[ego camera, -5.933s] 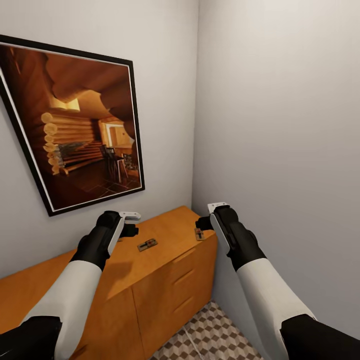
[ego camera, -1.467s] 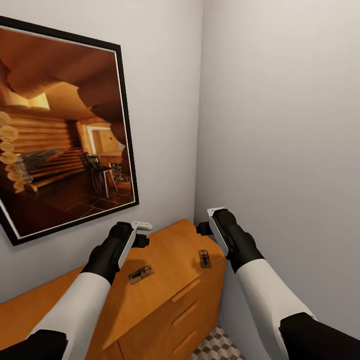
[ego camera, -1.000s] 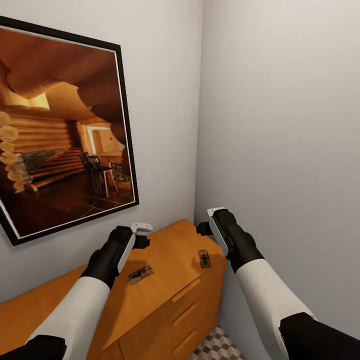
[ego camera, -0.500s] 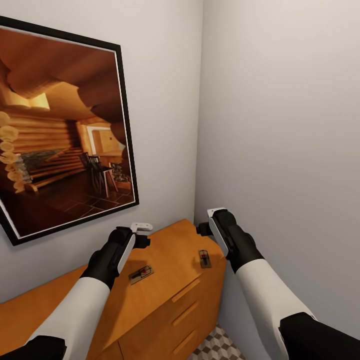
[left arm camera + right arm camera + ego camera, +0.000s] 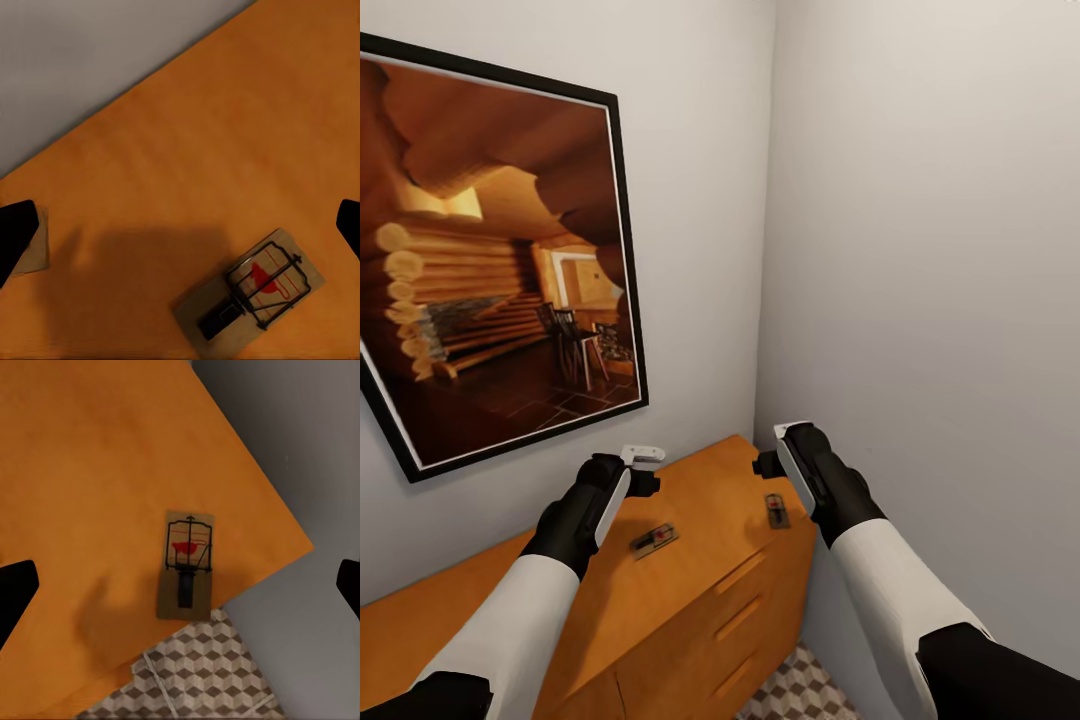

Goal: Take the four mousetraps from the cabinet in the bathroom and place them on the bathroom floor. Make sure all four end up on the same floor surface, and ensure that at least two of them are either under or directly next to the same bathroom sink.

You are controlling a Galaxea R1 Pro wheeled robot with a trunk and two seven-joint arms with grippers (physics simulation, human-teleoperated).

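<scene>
Two mousetraps lie on the flat top of the orange-brown cabinet (image 5: 700, 500). One mousetrap (image 5: 655, 540) (image 5: 251, 292) rests below and just to the right of my left gripper (image 5: 645, 470) (image 5: 180, 232), which hovers open above the top. The other mousetrap (image 5: 777, 511) (image 5: 186, 564) sits close to the cabinet's right corner edge, under my right gripper (image 5: 770, 452) (image 5: 180, 589), also open and empty. A strip of cube-patterned bathroom floor (image 5: 800, 690) (image 5: 202, 675) shows beside the cabinet. The bathroom sink is out of view.
A large black-framed picture (image 5: 500, 260) hangs on the wall behind the cabinet. A grey side wall (image 5: 930, 300) stands close on the right, at the cabinet's end. A pale tan flat corner (image 5: 36, 244) peeks out beside one left fingertip.
The head view has shifted a little, so the picture and traps sit slightly further right in the frame. Both arms hold the same pose above the cabinet top, and the traps lie where they were.
</scene>
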